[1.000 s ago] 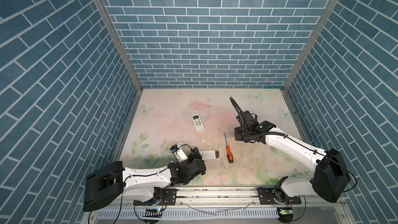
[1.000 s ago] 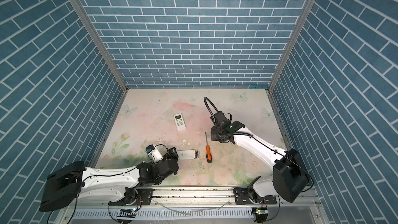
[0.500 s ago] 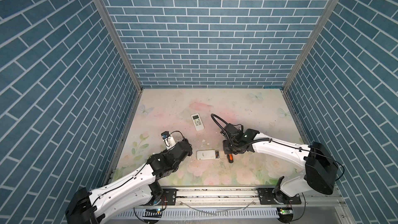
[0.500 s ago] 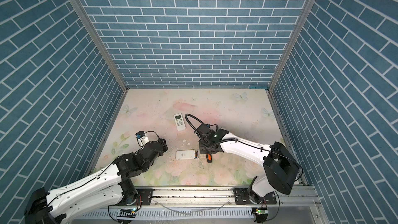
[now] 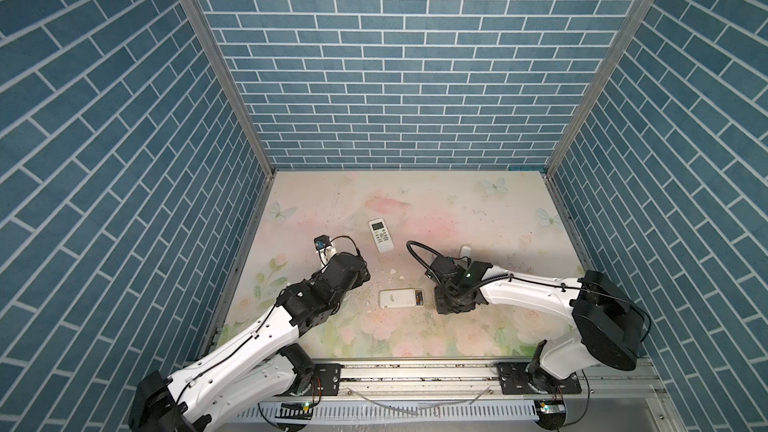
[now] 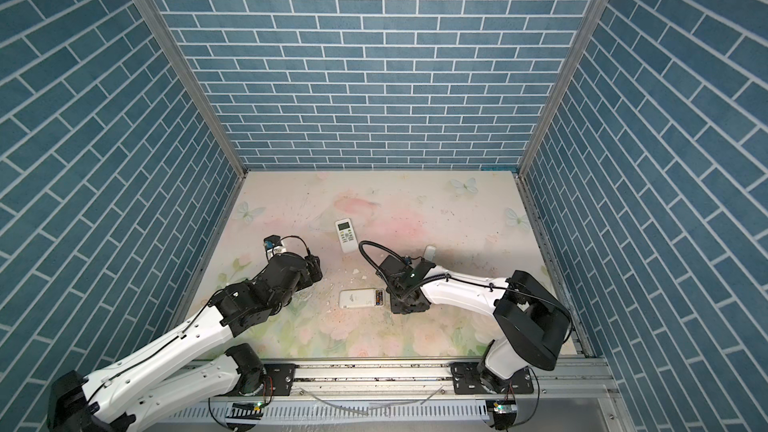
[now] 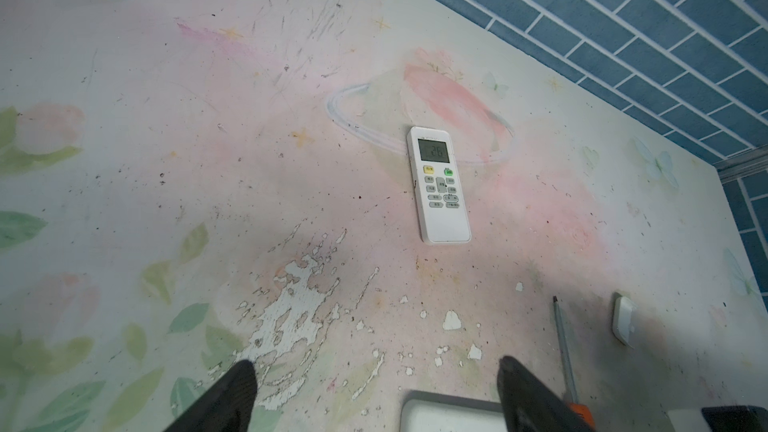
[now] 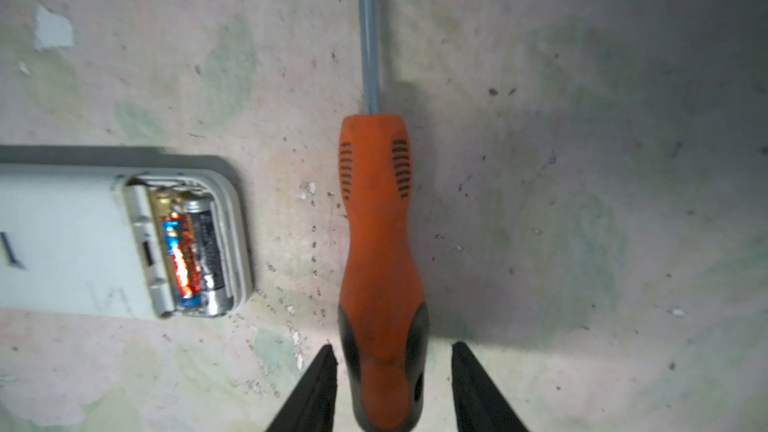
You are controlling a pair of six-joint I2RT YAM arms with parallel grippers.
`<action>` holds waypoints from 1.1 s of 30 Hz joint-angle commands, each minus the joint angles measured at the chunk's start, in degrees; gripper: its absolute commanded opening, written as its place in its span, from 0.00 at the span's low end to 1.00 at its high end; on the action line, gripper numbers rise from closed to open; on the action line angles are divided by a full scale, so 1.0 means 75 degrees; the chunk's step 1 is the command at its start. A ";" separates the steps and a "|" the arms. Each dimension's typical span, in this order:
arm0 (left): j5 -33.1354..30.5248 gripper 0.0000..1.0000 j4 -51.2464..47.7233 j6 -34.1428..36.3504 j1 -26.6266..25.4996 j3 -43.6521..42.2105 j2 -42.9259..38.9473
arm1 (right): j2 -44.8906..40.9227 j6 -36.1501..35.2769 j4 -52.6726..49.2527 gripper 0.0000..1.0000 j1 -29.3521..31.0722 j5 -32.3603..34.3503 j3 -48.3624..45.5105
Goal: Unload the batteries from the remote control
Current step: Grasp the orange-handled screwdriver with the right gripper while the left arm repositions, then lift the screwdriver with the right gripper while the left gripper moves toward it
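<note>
1. Black fingers of the right gripper [image 8: 392, 351] stand partly apart on either side of the screwdriver [image 8: 380, 243] butt. A gap shows on both sides, so nothing is gripped.
2. The screwdriver, orange-handled with a black end, lies flat on the table [image 8: 582, 160], its shaft pointing away from the gripper.
3. Just beside the handle lies the face-down remote [image 8: 62, 238] with its compartment uncovered. The batteries [image 8: 191, 251] sit inside side by side: one blue and red, one dark with silver ends.
4. The left gripper [image 7: 376, 367] hangs wide open and empty near that remote's other end.
5. Farther off lie a small white cover [image 7: 622, 322] and the face-up remote [image 7: 438, 184].
6. Risks, as I judge them:
   - Closing off-centre on the rounded, tapering butt could roll the screwdriver or squeeze it out.
   - So far back a grip leaves the tip loosely steered, so it may slip while prying.
   - The remote may slide if nothing steadies it.
   - A freed battery could roll off.
7. The face-up remote's display reads "26". Its button labels and the battery print are too small or blurred to read.
</note>
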 commanded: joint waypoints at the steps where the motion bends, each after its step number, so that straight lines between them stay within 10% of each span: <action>1: 0.0188 0.92 0.0094 0.0207 0.0129 0.0197 0.0086 | 0.0203 0.0287 0.0367 0.39 0.0028 -0.0094 -0.0294; 11: 0.1568 0.91 0.1110 -0.0126 0.0446 -0.0011 0.0506 | -0.1028 -0.0694 -0.0176 0.07 0.0013 0.0314 -0.0157; 19: 0.3615 0.88 0.4402 -0.1242 0.0380 -0.0603 0.2052 | -0.2347 -0.2023 -0.1179 0.02 -0.0342 -0.0176 0.0463; 33: 0.4033 0.84 0.8205 -0.2294 -0.0464 -0.0151 0.3904 | -0.2637 -0.2671 -0.1201 0.00 -0.0403 -0.0512 0.1446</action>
